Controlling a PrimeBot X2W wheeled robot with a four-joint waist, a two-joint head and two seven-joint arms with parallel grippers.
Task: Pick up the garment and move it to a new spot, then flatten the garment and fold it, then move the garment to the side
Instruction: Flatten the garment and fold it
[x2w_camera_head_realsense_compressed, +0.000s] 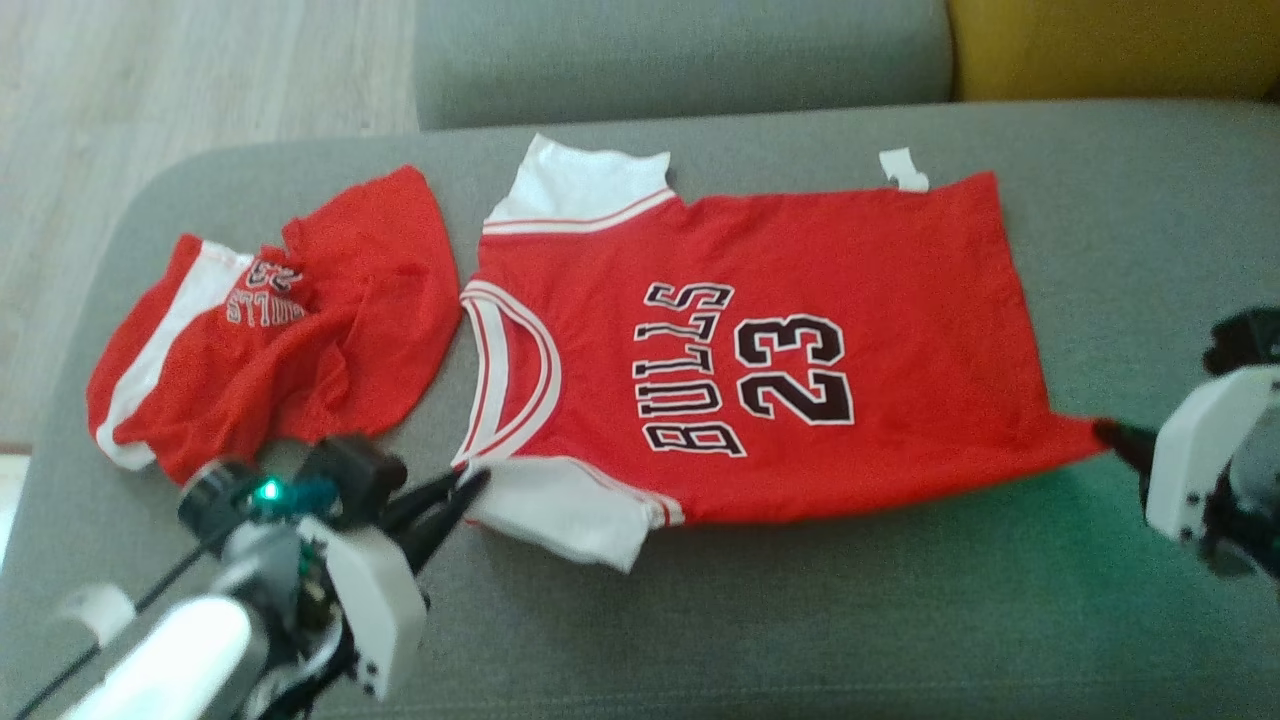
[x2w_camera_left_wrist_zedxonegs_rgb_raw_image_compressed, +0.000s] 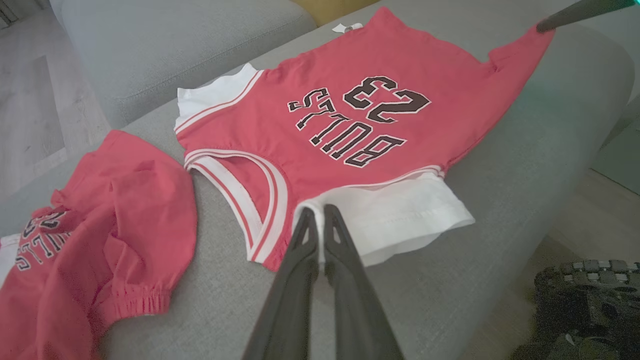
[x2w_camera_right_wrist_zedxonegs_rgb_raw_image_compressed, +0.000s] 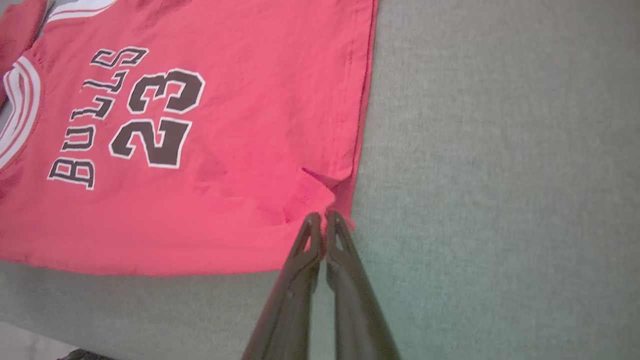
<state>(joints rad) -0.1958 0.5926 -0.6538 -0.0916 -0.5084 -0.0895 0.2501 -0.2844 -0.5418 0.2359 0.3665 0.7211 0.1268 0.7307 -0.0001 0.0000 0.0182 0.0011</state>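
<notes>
The garment (x2w_camera_head_realsense_compressed: 760, 350) is a red jersey with white sleeves, lettered BULLS 23, spread flat on a grey sofa seat (x2w_camera_head_realsense_compressed: 800, 620). It also appears in the left wrist view (x2w_camera_left_wrist_zedxonegs_rgb_raw_image_compressed: 350, 115) and the right wrist view (x2w_camera_right_wrist_zedxonegs_rgb_raw_image_compressed: 200, 150). My left gripper (x2w_camera_head_realsense_compressed: 470, 485) is shut on the near shoulder, where the white sleeve meets the collar (x2w_camera_left_wrist_zedxonegs_rgb_raw_image_compressed: 320, 212). My right gripper (x2w_camera_head_realsense_compressed: 1105, 432) is shut on the near hem corner (x2w_camera_right_wrist_zedxonegs_rgb_raw_image_compressed: 325, 217), pulling it into a point. The right gripper's fingers (x2w_camera_left_wrist_zedxonegs_rgb_raw_image_compressed: 575, 12) show at the top right of the left wrist view.
Red shorts (x2w_camera_head_realsense_compressed: 280, 330) with white stripes lie crumpled at the seat's left end, also seen in the left wrist view (x2w_camera_left_wrist_zedxonegs_rgb_raw_image_compressed: 90, 240). Behind runs the grey sofa backrest (x2w_camera_head_realsense_compressed: 680, 50) with a yellow cushion (x2w_camera_head_realsense_compressed: 1110, 45). Wooden floor (x2w_camera_head_realsense_compressed: 190, 70) lies to the left.
</notes>
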